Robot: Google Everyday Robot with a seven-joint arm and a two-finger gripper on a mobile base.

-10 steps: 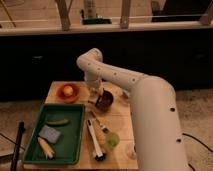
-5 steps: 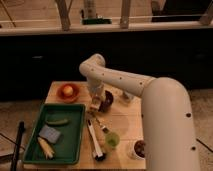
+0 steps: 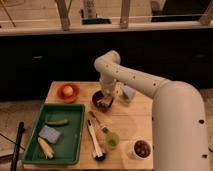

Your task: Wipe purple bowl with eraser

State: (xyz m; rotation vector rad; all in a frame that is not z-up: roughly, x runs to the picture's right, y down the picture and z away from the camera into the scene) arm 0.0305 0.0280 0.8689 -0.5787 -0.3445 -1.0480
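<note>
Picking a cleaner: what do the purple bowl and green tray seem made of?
The purple bowl: smooth dark wall, perhaps plastic or glazed ceramic; unclear which. The green tray: uniform matte green, raised rim, probably plastic. The tool is down at the bowl's opening.

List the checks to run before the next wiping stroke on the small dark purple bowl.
1. Gripper over the small round dark purple bowl: ok, it hangs right at the bowl.
2. Pale eraser block touching the bowl: cannot tell, the gripper hides it.
3. Purple bowl upright on the wooden table: ok.
4. Orange bowl with yellow fruit apart from the purple bowl: ok.
5. Green plastic tray out of the stroke's way: ok, it lies at the table's other side.
</note>
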